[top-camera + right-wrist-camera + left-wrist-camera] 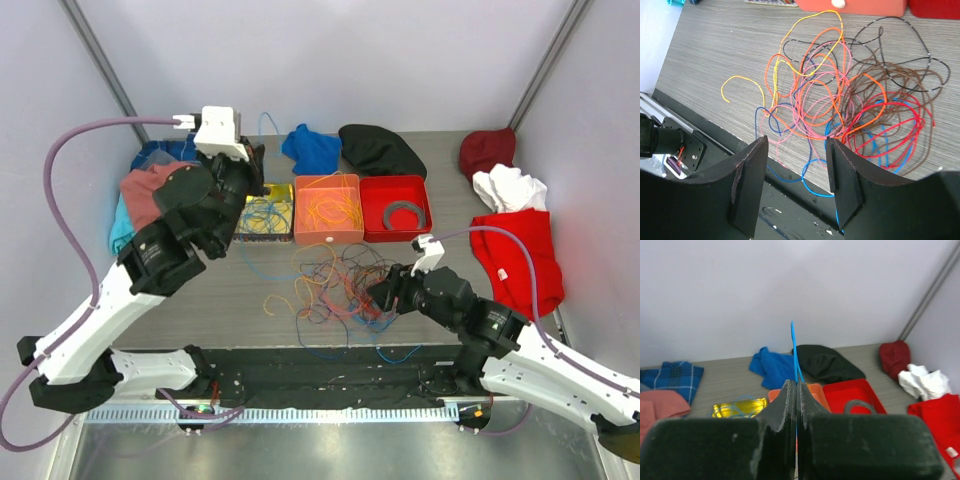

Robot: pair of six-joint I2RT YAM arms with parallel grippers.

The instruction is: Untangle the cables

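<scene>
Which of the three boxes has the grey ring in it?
The red box, farthest right of the three. The grey ring lies inside it; the orange box and yellow box hold only thin cables.

Bright, even light; soft shadows; near tools blurred

We hold our white-and-black left arm [100,310] raised from its base at the near left, elbow bent, the wrist reaching up and toward the far side. Its black two-finger left tool [796,386] is closed, the padded fingers [785,405] pressed together on a thin blue cable [794,347] that stands up between them. Our right arm [550,360] stretches low from the near right toward the middle. Its black right tool [796,150] angles downward, jaws about half open.
</scene>
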